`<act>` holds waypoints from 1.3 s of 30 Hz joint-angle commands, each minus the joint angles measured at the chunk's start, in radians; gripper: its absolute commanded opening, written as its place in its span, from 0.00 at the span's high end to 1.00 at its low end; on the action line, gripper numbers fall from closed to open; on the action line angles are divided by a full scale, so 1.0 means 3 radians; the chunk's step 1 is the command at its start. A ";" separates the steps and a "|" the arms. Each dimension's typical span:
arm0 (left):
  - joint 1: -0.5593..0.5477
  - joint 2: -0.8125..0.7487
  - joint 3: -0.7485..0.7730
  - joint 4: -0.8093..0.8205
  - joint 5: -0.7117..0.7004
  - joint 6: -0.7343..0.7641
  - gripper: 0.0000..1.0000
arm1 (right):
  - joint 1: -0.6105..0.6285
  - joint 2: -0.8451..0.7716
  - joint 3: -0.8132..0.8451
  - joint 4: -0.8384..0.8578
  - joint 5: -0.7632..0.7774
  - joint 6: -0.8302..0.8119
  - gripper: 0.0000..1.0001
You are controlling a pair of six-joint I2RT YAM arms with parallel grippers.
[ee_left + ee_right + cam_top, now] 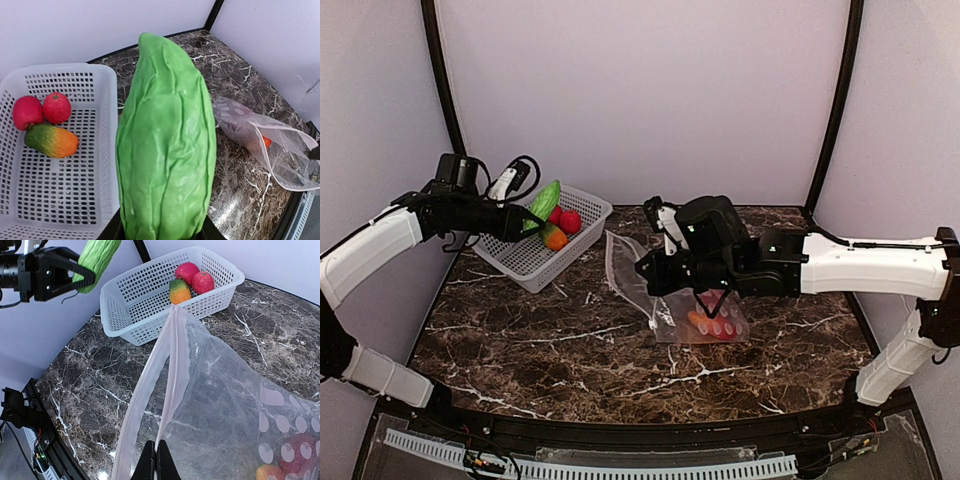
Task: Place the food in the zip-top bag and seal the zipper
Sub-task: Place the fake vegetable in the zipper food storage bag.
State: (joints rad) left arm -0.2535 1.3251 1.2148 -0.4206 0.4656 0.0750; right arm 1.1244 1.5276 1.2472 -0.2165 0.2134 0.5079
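While my left pincer point(525, 224) is clamped on the green piece point(165, 150), held above the basket point(520, 262) at far left, my right pincer point(156, 464) pinches the zipper point(169, 375) of the zip-top bag point(225, 415), lifting its mouth open to receive it; reddish food point(713, 326) already lies inside, on the tabletop point(550, 340).

No words, numbers or signs can be read anywhere. The print on the zip-top bag point(225, 390) is only plain white dots, not letters.
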 commanded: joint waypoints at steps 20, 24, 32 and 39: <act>-0.1119 -0.0483 -0.0739 0.0070 0.0932 -0.1787 0.70 | -0.0037 -0.0071 0.0072 0.0037 -0.0031 -0.0180 1.00; -0.1224 -0.0318 -0.0530 -0.0188 0.0970 -0.1847 0.73 | -0.0036 -0.0056 0.0067 0.0042 -0.0093 -0.0222 1.00; -0.1368 0.0025 -0.0236 -0.0685 0.0946 -0.1728 0.73 | -0.0028 -0.0037 0.0051 0.0069 -0.0226 -0.0368 1.00; -0.1462 0.0325 0.0009 -0.0903 0.0964 -0.1609 0.73 | 0.0016 0.0028 0.0083 0.0066 -0.0404 -0.0597 1.00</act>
State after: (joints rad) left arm -0.6815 1.3968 1.1656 -0.6102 0.7425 -0.4416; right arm 1.1187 1.5276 1.2621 -0.2317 0.1326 0.3843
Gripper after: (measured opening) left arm 0.364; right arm 0.006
